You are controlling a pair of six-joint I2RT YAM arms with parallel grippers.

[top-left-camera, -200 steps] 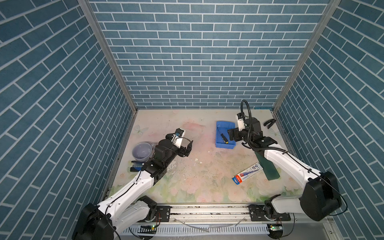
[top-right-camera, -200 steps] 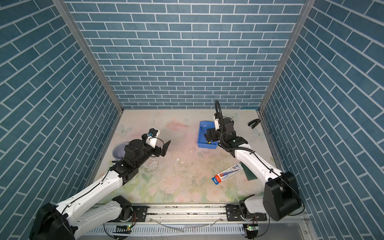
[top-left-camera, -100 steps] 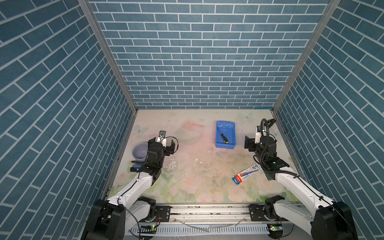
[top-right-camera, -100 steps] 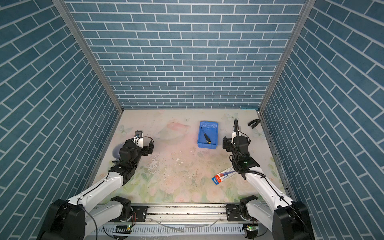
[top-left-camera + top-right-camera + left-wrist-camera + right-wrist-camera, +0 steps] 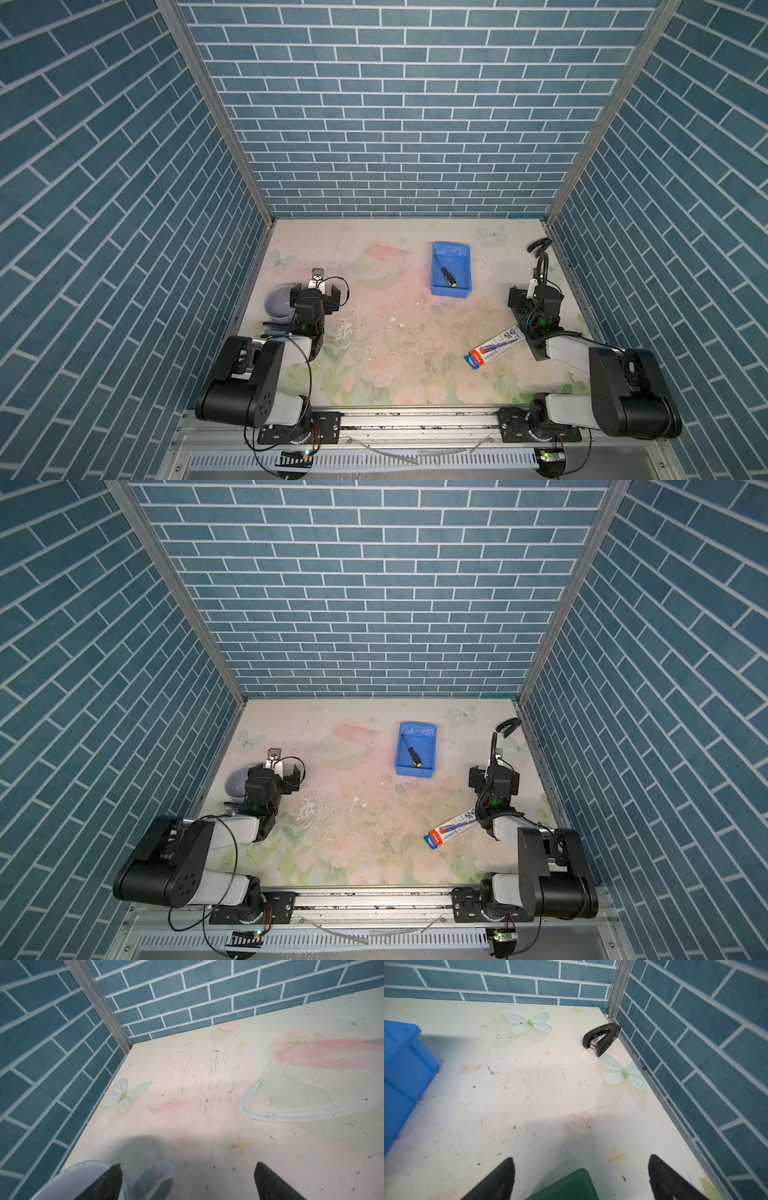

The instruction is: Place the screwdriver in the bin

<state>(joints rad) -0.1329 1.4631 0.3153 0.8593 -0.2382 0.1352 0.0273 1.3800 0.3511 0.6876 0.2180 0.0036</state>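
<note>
The screwdriver (image 5: 446,274) (image 5: 412,755), with a black-and-yellow handle, lies loose and slantwise inside the blue bin (image 5: 451,293) (image 5: 415,773) at the back middle of the table in both top views. My right gripper (image 5: 536,293) (image 5: 494,776) (image 5: 581,1159) is open and holds nothing, well to the right of the bin and nearer the front. In the right wrist view the bin (image 5: 402,1064) shows only as a wall at the edge. My left gripper (image 5: 316,289) (image 5: 279,771) (image 5: 188,1167) is open and holds nothing, at the left beside the grey cup.
A round grey cup (image 5: 277,303) (image 5: 236,781) (image 5: 83,1178) stands by the left wall. A red-white-blue packaged item (image 5: 494,347) (image 5: 451,828) lies at the front right. A black stapler (image 5: 538,246) (image 5: 601,1039) sits in the back right corner. A dark green flat item (image 5: 571,1184) lies under the right gripper.
My right gripper has left the bin and drawn back to the right and front, leaving the screwdriver in the bin. The left arm has also pulled back toward the cup.
</note>
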